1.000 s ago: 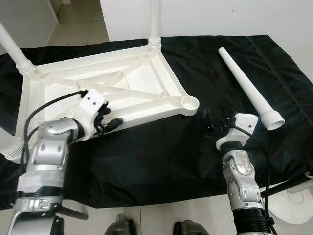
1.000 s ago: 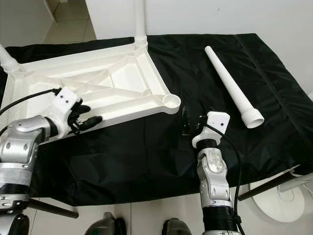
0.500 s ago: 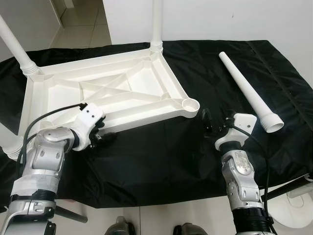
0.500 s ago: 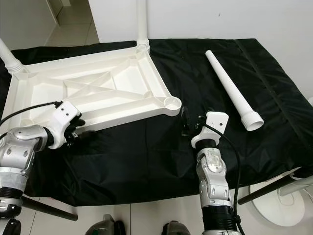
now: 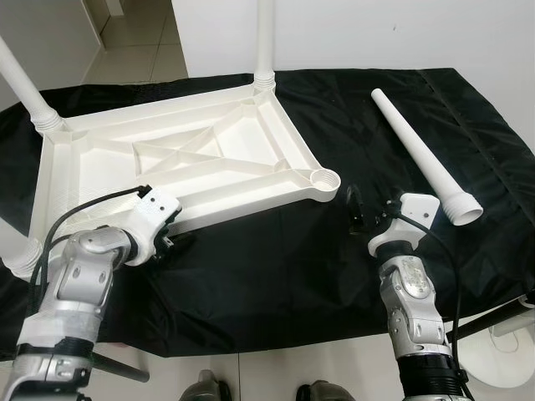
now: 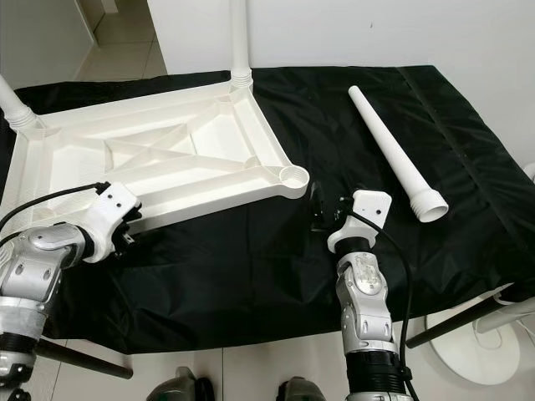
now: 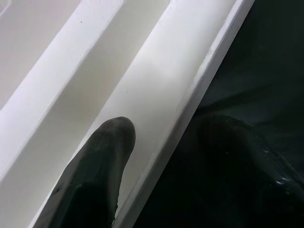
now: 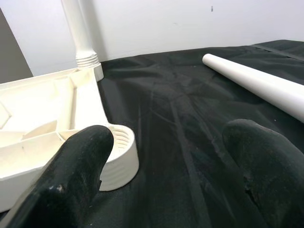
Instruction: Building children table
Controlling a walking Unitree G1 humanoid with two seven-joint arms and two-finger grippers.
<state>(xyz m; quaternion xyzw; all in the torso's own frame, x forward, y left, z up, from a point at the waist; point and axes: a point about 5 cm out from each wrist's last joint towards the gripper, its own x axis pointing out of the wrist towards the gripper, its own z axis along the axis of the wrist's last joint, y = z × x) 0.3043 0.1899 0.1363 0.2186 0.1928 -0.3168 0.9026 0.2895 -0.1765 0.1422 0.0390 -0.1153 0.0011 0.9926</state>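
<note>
Left gripper (image 5: 167,242) jaws straddle tabletop (image 5: 180,159) rim; right gripper (image 5: 372,219) jaws apart, empty; brace tabletop, fetch loose leg (image 5: 422,154) for empty socket (image 5: 324,177).

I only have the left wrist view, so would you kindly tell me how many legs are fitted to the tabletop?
Observer: Three legs stand in the corners of the upturned tabletop; the socket at its near right corner is empty.
Operator: Thank you. Where is the fourth leg?
Observer: The loose leg lies on the black cloth, right of the tabletop, with its wide end nearer the robot.
Operator: And the right gripper?
Observer: The right gripper is open over the cloth, between the empty socket and the loose leg.
</note>
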